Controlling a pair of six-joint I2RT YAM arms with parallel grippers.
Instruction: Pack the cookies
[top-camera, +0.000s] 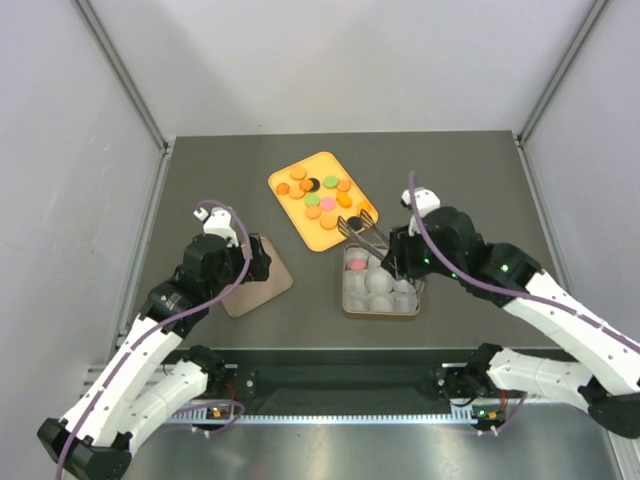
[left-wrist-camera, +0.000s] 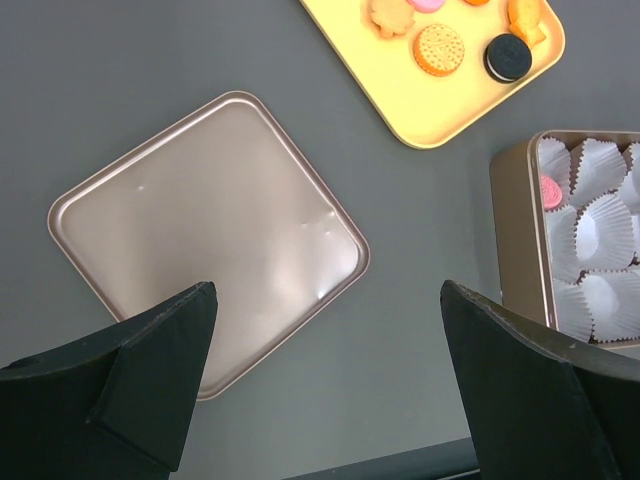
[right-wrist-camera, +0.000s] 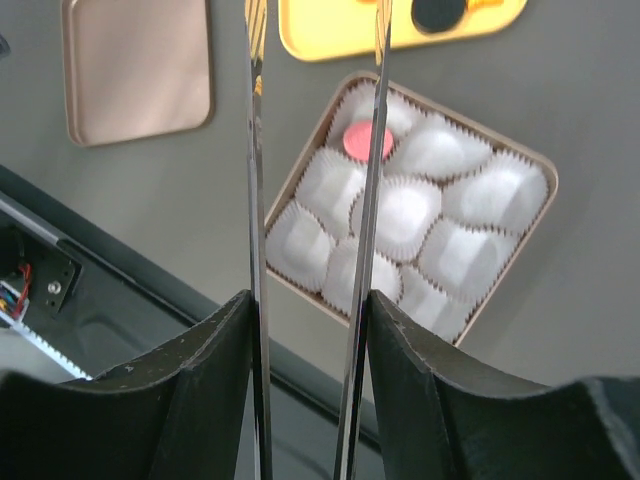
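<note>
Several cookies (top-camera: 318, 197) in orange, pink, green and black lie on a yellow tray (top-camera: 283, 180). One pink cookie (right-wrist-camera: 368, 140) sits in a corner cup of the square tin (right-wrist-camera: 541, 162), which is lined with white paper cups; it also shows in the top view (top-camera: 356, 265). My right gripper (top-camera: 400, 262) is part open around metal tongs (right-wrist-camera: 253, 150) over the tin; the empty tong tips (top-camera: 355, 226) reach the tray's near edge. My left gripper (top-camera: 250, 265) is open and empty above the tin's lid (left-wrist-camera: 200, 240).
The flat bronze lid (top-camera: 255, 285) lies left of the tin on the dark table. The tin (top-camera: 350, 300) stands just in front of the tray. Grey walls enclose the table on three sides.
</note>
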